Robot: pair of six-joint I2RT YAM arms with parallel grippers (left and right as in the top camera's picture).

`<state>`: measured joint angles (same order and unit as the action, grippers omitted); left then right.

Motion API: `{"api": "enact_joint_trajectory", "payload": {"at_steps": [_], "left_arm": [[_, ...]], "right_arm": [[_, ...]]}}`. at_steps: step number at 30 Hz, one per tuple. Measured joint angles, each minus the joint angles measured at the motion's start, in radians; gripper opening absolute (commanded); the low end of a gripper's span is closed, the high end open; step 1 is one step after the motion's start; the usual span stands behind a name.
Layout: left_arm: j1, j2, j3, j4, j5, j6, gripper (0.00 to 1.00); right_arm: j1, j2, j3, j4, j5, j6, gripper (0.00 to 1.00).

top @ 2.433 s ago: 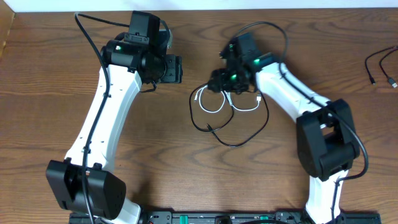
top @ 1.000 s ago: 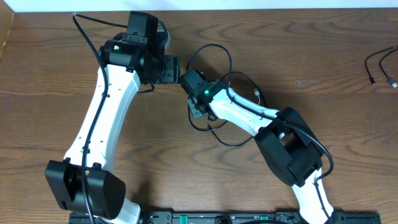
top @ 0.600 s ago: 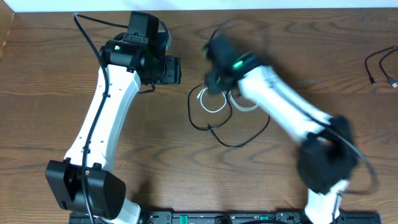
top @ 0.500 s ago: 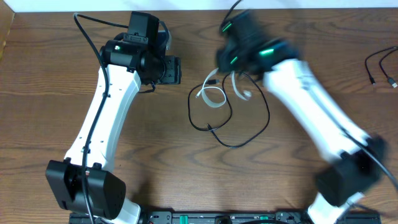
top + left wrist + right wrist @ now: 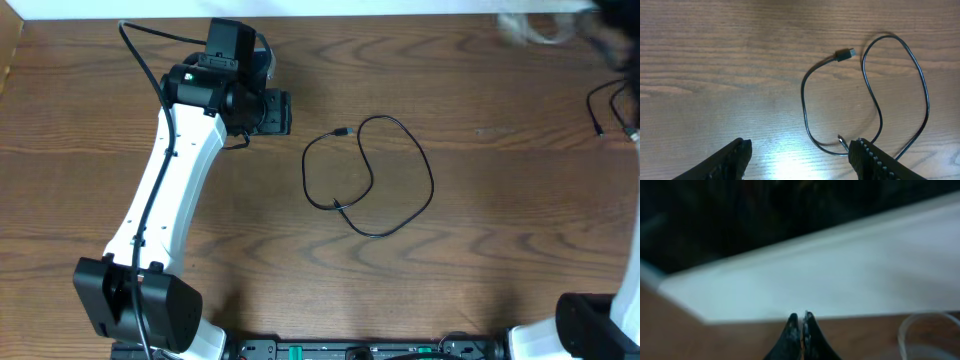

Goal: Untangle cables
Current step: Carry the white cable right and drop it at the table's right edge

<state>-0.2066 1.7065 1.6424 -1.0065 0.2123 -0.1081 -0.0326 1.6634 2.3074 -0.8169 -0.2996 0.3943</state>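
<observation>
A black cable [image 5: 370, 176] lies alone in loose loops on the wooden table's middle, its small plug [image 5: 844, 54] pointing right. My left gripper [image 5: 285, 112] hovers to the left of it, open and empty; in the left wrist view its fingertips [image 5: 857, 146] stand wide apart, just short of the cable's near loop. A white cable [image 5: 535, 28] shows as a blur at the far right edge of the table. My right gripper [image 5: 801, 316] is shut, and a blurred loop of the white cable [image 5: 920, 335] hangs to its right.
More black cables [image 5: 610, 105] lie at the table's right edge. The right arm's base [image 5: 600, 320] sits at the bottom right. The left arm [image 5: 165, 190] runs along the left side. The table's far edge [image 5: 840, 312] lies close ahead of the right gripper.
The right arm swept from the tangle in the middle to the far right corner, carrying the white cable off the black one. The black cable stays put. The left arm has not moved.
</observation>
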Motion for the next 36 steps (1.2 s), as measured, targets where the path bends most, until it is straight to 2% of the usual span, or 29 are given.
{"api": "enact_joint_trajectory", "payload": {"at_steps": [7, 13, 22, 23, 24, 26, 30, 36], "left_arm": [[0.000, 0.000, 0.000, 0.000, 0.000, 0.000, 0.68], [0.000, 0.000, 0.000, 0.000, 0.000, 0.000, 0.68], [0.000, 0.000, 0.000, 0.000, 0.000, 0.000, 0.68], [0.000, 0.000, 0.000, 0.000, 0.000, 0.000, 0.68], [0.000, 0.000, 0.000, 0.000, 0.000, 0.000, 0.68], [0.000, 0.000, 0.000, 0.000, 0.000, 0.000, 0.68], [0.000, 0.000, 0.000, 0.000, 0.000, 0.000, 0.68], [0.000, 0.000, 0.000, 0.000, 0.000, 0.000, 0.68]], "right_arm": [[-0.208, 0.004, 0.021, -0.175, 0.057, 0.006, 0.01], [-0.368, 0.025, 0.005, -0.343, 0.199, -0.003, 0.01], [-0.558, 0.027, -0.117, -0.400, 0.323, -0.017, 0.02], [-0.572, 0.027, -0.142, -0.399, 0.334, -0.018, 0.08], [-0.582, 0.027, -0.166, -0.391, 0.344, -0.020, 0.22], [-0.594, 0.027, -0.221, -0.360, 0.360, -0.025, 0.99], [-0.595, 0.032, -0.327, -0.304, 0.375, -0.024, 0.99], [-0.590, 0.032, -0.342, -0.297, 0.315, -0.060, 0.99]]}}
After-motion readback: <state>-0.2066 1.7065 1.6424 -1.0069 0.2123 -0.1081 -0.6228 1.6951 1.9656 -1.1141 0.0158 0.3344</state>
